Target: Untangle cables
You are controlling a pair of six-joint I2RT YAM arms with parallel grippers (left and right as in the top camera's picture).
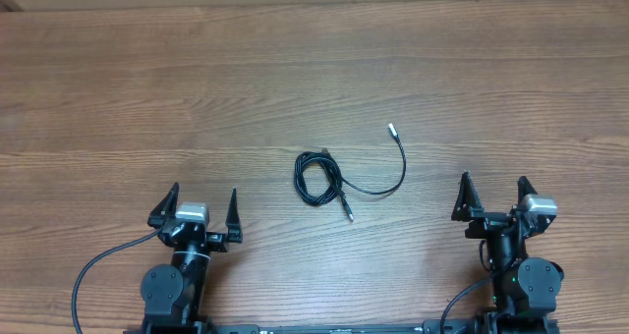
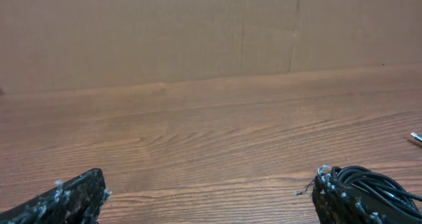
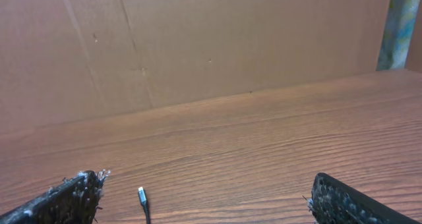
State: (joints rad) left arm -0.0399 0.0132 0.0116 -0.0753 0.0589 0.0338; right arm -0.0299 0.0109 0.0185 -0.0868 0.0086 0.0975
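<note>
Closest to lens: left gripper and right gripper, parked at near edge of table, well apart. Both spread wide, gripping nothing, touching nothing. Between them and further out, mid-table: cables, thin black, wound into small loose coil. One tail curving right and away to silvery tip; short end with plug pointing back toward arms. Left wrist view: coil just past right-hand finger. Right wrist view: one plug end on wood near left-hand finger, not touching.
</note>
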